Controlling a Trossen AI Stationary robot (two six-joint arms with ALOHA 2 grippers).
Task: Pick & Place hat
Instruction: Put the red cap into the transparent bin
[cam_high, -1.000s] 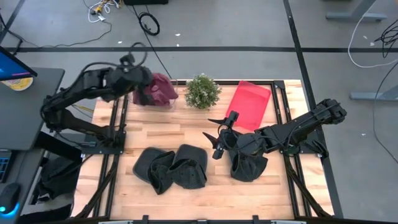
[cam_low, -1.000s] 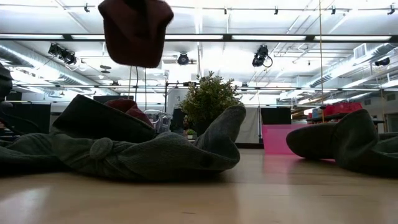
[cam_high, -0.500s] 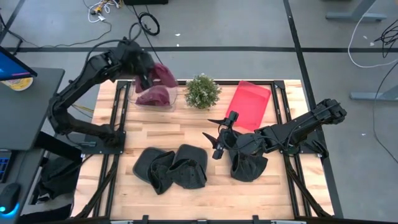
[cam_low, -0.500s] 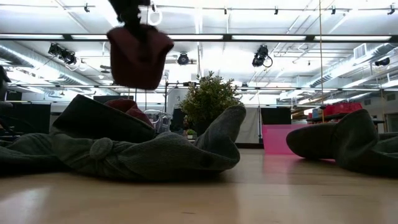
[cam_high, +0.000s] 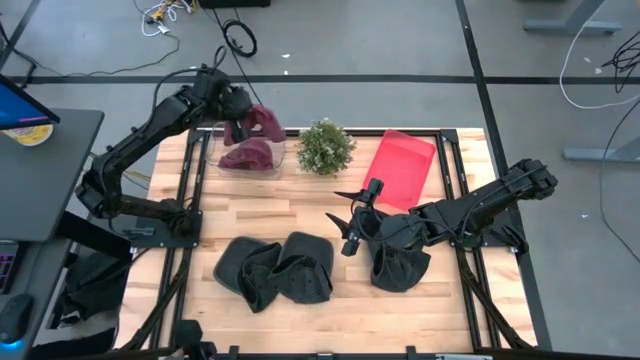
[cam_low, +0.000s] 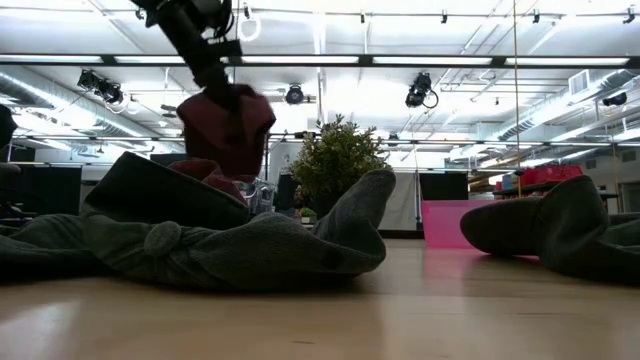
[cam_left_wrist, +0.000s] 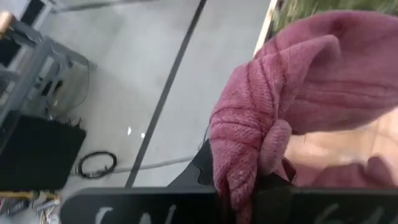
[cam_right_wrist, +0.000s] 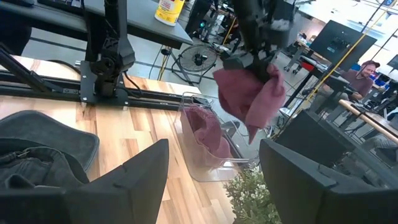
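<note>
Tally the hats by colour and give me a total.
Maroon hats: 2, the held hat in the left end effector and the binned hat in the clear bin.
Dark grey hats: 3, the left hat, middle hat and right hat on the table.
Total: 5 hats.
</note>
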